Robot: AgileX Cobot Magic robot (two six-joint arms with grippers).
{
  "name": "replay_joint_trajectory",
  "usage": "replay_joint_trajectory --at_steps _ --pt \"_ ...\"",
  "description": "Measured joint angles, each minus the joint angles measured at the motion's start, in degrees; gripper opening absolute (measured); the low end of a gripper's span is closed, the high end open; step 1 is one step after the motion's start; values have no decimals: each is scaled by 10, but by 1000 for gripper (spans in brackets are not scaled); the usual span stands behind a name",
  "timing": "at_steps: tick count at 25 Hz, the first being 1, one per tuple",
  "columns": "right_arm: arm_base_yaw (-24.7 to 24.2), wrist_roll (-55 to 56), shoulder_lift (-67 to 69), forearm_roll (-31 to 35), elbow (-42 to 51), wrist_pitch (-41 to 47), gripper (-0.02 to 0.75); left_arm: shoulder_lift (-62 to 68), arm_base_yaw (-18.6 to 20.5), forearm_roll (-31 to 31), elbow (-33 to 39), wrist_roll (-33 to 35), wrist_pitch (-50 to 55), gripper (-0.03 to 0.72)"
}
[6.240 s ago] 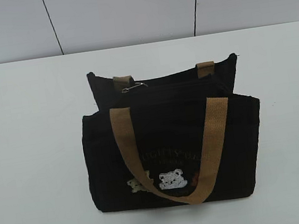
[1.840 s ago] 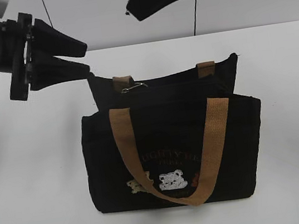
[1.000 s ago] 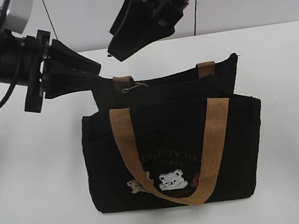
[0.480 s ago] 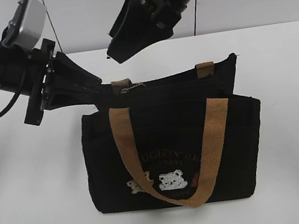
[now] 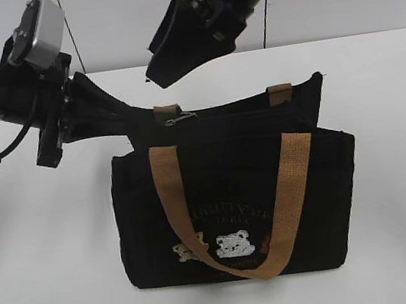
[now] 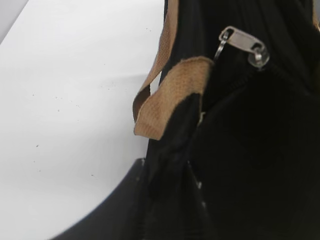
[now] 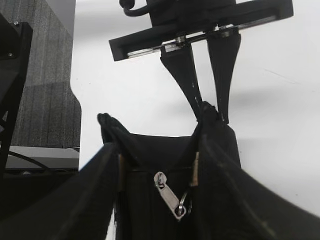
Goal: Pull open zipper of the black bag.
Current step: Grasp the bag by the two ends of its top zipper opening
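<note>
Boxy black fabric bag [image 5: 237,200] upright on white worktop [image 5: 43,260]. Left gripper [image 5: 130,117] fingers pinch its rear-left top corner. Silver zipper pull tab [image 5: 181,117] just beside. Right gripper [image 5: 164,70] fingers spread, hovering above.

The black bag [image 5: 236,193] carries two lines of faint tan lettering across its front, above the embroidered bear patches [image 5: 232,244]. The tan handle [image 5: 170,195] covers part of it, and the letters are too dim to read.
</note>
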Motion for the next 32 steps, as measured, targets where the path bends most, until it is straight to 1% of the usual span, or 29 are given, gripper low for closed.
replay_joint_trajectory --at_steps 2,3,8,13,16,32 --pt "0 -1 8 0 0 -6 390 0 0 -1 0 0 0 76" --pt "0 -2 12 0 0 -9 390 0 0 -1 0 0 0 57" --pt "0 -35 36 -1 0 -2 378 0 0 -11 0 0 0 57" --pt "0 -117 36 -3 0 23 286 0 0 -21 0 0 0 57" --pt "0 -132 36 -4 0 26 259 0 0 -22 0 0 -1 57" --pt "0 -148 36 -16 0 27 251 1 0 -39 0 0 -1 57"
